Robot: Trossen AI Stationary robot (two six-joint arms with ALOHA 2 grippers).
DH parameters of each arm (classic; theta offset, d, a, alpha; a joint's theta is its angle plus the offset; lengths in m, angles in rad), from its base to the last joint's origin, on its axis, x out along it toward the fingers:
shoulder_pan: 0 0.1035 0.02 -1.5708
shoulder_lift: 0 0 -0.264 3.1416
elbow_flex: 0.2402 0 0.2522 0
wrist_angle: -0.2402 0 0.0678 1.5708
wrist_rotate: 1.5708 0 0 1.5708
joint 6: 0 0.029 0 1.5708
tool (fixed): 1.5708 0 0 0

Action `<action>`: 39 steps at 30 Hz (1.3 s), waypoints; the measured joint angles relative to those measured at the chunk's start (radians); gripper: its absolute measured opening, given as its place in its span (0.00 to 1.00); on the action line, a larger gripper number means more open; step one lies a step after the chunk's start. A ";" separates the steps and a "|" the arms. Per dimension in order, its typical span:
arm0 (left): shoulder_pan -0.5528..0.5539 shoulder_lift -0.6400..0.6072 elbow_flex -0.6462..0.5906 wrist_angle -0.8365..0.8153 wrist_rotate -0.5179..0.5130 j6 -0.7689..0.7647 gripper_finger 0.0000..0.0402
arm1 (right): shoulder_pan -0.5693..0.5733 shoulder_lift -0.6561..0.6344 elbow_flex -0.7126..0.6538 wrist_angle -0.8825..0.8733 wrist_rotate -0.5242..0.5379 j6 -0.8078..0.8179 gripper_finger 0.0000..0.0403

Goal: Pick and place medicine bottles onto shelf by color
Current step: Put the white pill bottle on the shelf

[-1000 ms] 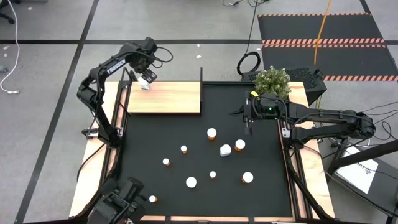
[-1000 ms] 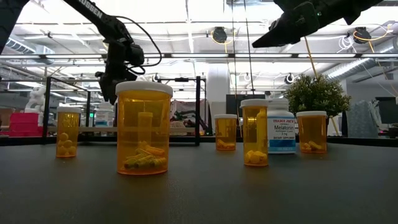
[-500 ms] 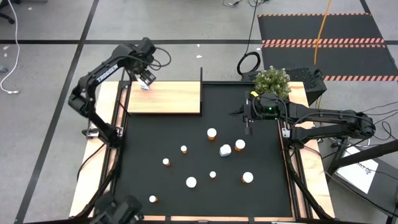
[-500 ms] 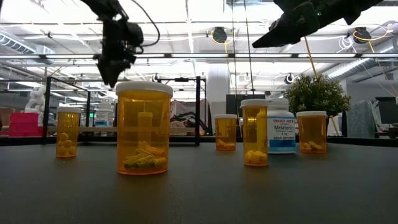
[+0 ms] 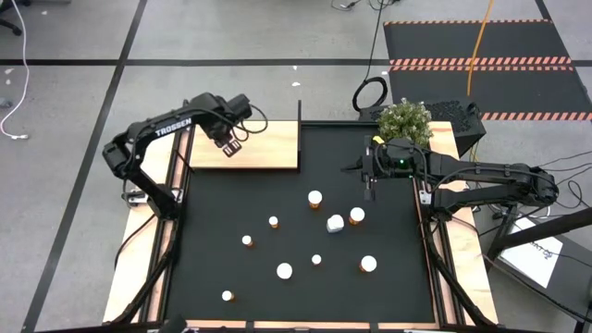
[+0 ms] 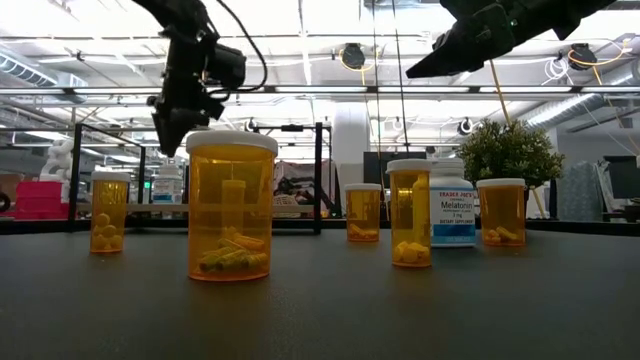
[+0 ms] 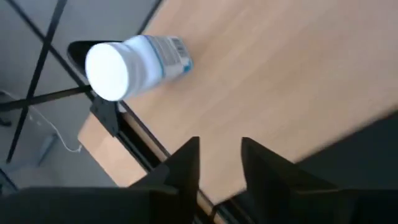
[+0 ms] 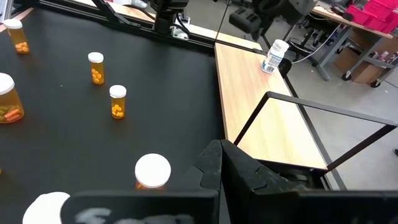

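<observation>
We're watching the left gripper [image 7: 217, 163] hovering empty over the shelf [image 5: 268, 148], fingers narrowly parted, the white bottle [image 7: 134, 62] standing there near its corner. Next we're needing another bottle off the mat. Right gripper [image 5: 369, 191] is waiting, pinched closed.

Left gripper [image 5: 231, 145] hangs raised, jaws narrowly apart and empty; right gripper [image 5: 369, 191] hovers, jaws closed
</observation>
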 joint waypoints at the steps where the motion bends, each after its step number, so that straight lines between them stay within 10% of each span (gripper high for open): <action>1: 0.002 0.000 -0.018 0.026 -0.006 -0.015 0.25 | 0.000 0.000 0.000 0.001 0.000 0.000 0.00; 16: 0.080 0.000 -0.172 0.284 -0.019 -0.018 0.01 | 0.000 0.000 0.000 0.002 0.000 0.001 0.00; 39: 0.112 0.000 -0.258 0.528 -0.111 0.003 0.02 | 0.000 0.000 0.000 0.002 0.000 0.000 0.00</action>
